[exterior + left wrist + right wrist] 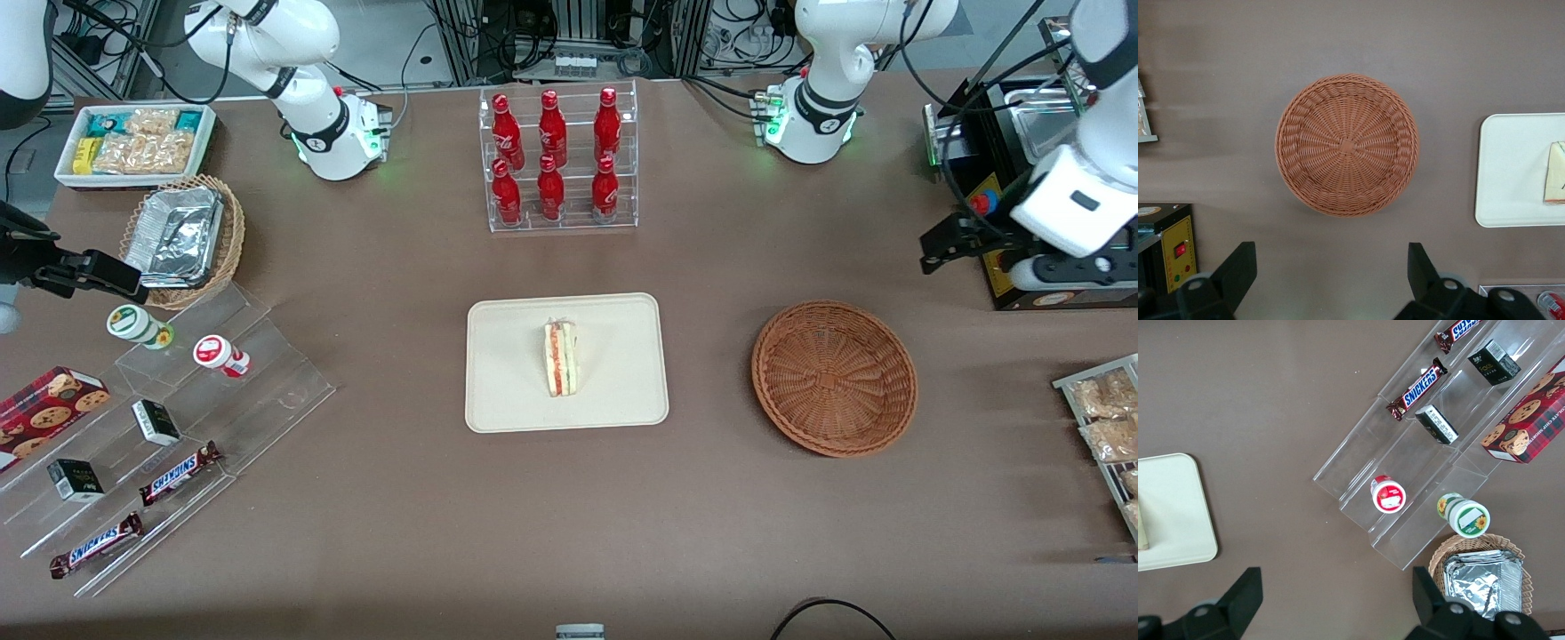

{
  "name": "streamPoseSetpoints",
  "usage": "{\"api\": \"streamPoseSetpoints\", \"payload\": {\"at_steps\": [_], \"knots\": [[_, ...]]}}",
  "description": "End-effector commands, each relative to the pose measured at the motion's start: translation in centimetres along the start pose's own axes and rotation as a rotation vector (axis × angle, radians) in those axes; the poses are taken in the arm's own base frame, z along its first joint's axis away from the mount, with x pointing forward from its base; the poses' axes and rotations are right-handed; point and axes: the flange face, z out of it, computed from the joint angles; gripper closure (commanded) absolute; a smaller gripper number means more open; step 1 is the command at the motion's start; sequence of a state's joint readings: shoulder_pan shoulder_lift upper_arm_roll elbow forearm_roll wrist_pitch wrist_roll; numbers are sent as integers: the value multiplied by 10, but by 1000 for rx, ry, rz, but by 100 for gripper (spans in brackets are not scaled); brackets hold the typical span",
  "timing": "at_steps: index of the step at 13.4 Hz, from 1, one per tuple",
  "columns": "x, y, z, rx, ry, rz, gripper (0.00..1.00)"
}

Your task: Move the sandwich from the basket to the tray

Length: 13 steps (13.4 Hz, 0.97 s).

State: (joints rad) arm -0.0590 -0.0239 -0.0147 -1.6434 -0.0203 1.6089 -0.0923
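wicker basket (pixel 834 378): reddish-brown, round and shallow, sitting on the brown table (pixel 400 533) toward the working arm's end, and nothing inside it; the wrist camera looks straight down into its bare woven bottom (pixel 1347 145).
tray (pixel 507 373): cream-beige, rounded corners, mid-table, apart from the basket with a strip of bare table between them.
sandwich (pixel 561 358): it's on the tray, right about the middle, cut edge up, red-orange and green layers showing; one pale corner of it peeks into the wrist view (pixel 1555 181).
gripper (pixel 947 244): up in the air toward the working arm's end of the table, farther from the front camera than the basket, beside a black box (pixel 1022 267) with yellow labels.
fingers (pixel 1238 267): two black tips spread wide, a broad gap between them, nothing held, table showing through.
bottle rack (pixel 560 160): clear tiers of red bottles, farther back than the tray.
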Motion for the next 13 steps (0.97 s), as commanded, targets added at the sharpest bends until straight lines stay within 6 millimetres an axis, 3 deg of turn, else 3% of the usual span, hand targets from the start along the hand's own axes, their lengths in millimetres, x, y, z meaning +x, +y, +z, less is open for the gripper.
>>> {"api": "streamPoseSetpoints", "payload": {"at_steps": [1,3,7,13], "knots": [[11,4,-9,-22,15,16,0],[20,4,-16,-15,19,18,0],[15,-13,-18,-6,-8,-7,0],[10,-15,-16,0,-46,-6,0]]}}
